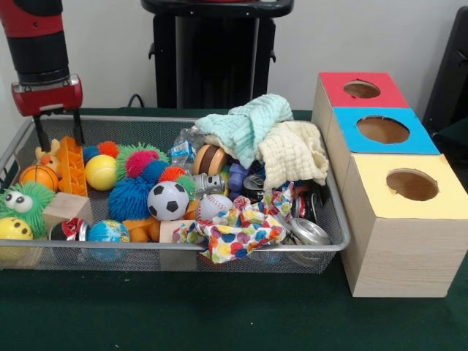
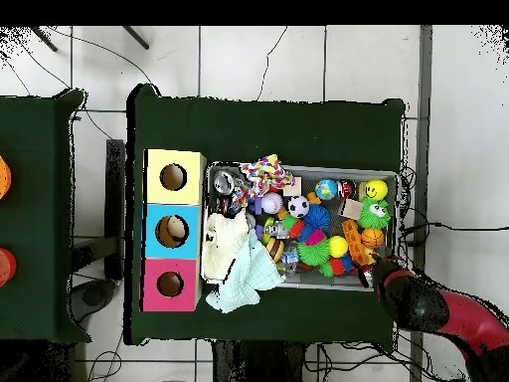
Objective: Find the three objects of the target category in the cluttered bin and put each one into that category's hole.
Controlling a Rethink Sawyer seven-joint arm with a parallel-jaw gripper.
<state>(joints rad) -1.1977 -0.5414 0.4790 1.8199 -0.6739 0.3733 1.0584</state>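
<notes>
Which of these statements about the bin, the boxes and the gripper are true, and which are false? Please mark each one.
1. The gripper hangs over the end of the wire mesh bin farthest from the boxes. True.
2. The yellow-topped box stands between the red and the blue one. False: the blue-topped box is in the middle.
3. The soccer ball lies inside the bin. True.
4. The gripper holds the orange plush toy. False: its fingers are open and hold nothing.
5. The pale cloths lie at the bin's box end. True.
</notes>
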